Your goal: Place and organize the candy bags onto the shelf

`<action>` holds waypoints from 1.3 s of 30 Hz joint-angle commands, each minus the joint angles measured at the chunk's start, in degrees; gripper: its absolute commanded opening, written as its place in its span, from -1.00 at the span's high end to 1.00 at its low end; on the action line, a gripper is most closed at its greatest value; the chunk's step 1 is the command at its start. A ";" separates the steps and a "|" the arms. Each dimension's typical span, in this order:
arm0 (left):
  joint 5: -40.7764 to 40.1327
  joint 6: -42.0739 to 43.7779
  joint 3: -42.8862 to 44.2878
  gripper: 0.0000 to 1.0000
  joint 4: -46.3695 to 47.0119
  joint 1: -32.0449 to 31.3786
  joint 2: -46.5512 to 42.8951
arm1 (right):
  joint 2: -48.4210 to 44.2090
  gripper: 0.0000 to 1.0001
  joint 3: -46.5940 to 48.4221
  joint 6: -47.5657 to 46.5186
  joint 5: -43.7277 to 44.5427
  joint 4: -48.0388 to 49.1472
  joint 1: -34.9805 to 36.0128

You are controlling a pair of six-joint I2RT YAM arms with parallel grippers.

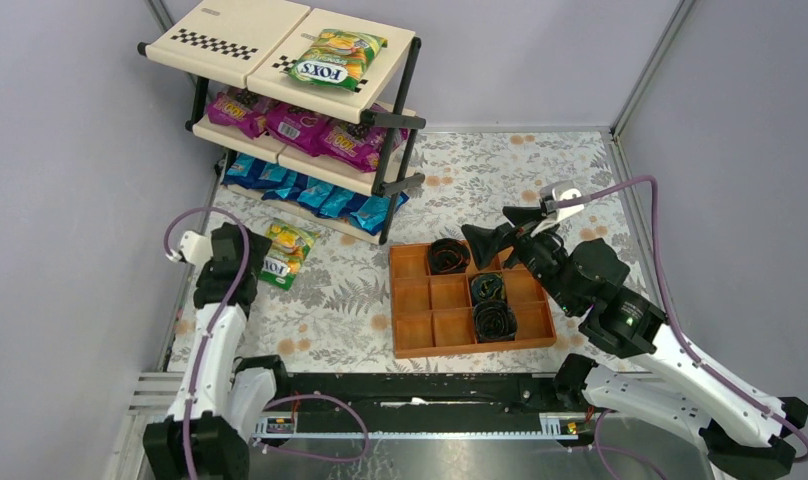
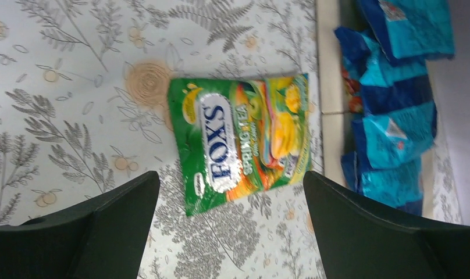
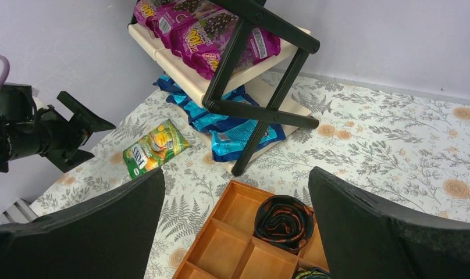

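Note:
One green-yellow FOX'S candy bag (image 1: 285,253) lies flat on the table in front of the shelf (image 1: 230,45). It also shows in the left wrist view (image 2: 244,142) and the right wrist view (image 3: 154,148). My left gripper (image 2: 231,179) is open and empty, just above and short of the bag's near edge, and it shows in the top view (image 1: 252,256). A second green bag (image 1: 337,58) lies on the top tier, magenta bags (image 1: 300,122) on the middle tier, blue bags (image 1: 310,190) on the bottom tier. My right gripper (image 1: 495,232) is open and empty above the tray's far edge.
An orange-brown compartment tray (image 1: 410,300) sits at centre right and holds three dark coiled rolls (image 1: 447,256). Grey walls close in on the left, back and right. The shelf's black posts (image 1: 398,150) stand near the tray's far left corner.

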 commanded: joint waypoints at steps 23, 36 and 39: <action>37.58 4.62 -6.94 -0.97 17.14 30.10 22.84 | -2.69 -1.00 -1.79 -0.27 0.13 0.44 -0.17; 45.42 5.04 -13.75 -0.86 23.25 30.22 29.65 | 0.15 -1.00 -1.81 0.23 -1.55 2.38 -0.15; 46.56 4.38 -15.24 -0.80 23.35 30.24 28.69 | 0.54 -1.00 -1.81 0.35 -1.55 2.53 -0.14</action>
